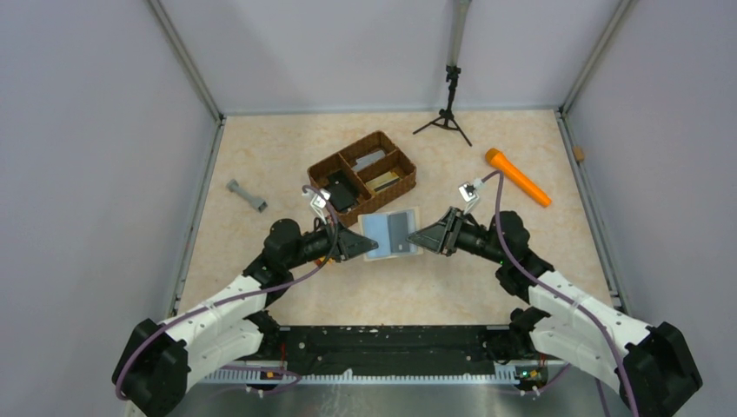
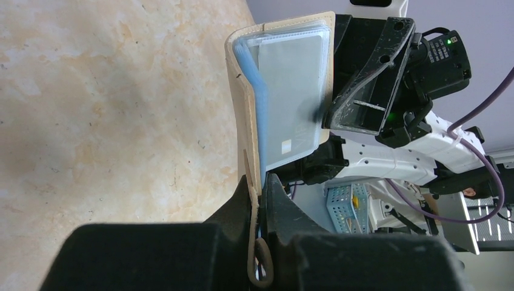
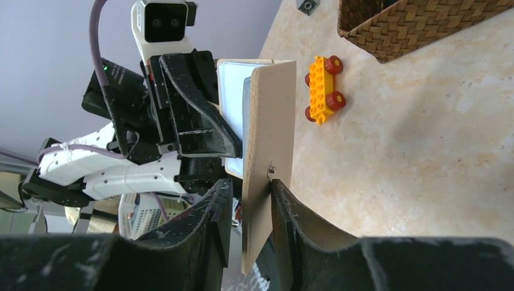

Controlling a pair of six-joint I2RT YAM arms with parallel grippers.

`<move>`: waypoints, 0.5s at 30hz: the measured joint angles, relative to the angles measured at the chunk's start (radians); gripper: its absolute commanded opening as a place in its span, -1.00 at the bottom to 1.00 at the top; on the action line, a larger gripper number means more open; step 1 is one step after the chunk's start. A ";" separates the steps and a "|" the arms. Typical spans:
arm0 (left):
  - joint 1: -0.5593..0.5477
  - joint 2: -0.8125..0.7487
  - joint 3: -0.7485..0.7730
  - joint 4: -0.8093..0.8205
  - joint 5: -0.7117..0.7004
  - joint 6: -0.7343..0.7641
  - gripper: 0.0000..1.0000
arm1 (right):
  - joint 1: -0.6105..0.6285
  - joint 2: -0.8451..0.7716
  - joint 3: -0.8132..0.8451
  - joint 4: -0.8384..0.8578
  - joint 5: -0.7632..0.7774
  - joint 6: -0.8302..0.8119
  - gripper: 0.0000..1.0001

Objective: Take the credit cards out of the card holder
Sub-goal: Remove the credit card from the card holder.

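You hold the card holder (image 1: pixel 391 234) open over the counter (image 1: pixel 261 156), with your left fingers (image 2: pixel 239 203) pinching one flap and your right fingers (image 3: pixel 213 206) part open around the edge of the other. At least one card (image 2: pixel 291 91) sits inside, so the pulling is likely not finished. How many remain is hidden, and the flat pieces (image 1: pixel 383 181) in the basket (image 1: pixel 381 136) are too small to identify.
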 measured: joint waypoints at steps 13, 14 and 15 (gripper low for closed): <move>0.000 0.006 0.000 0.000 0.000 0.003 -1.00 | 0.000 -0.006 0.000 0.000 0.000 0.002 -0.36; 0.000 0.006 0.000 0.001 0.000 0.003 -1.00 | 0.000 -0.008 0.000 0.000 0.000 0.002 -0.31; 0.000 0.006 0.000 0.002 0.000 0.003 -1.00 | 0.000 -0.009 0.000 0.000 0.000 0.002 -0.30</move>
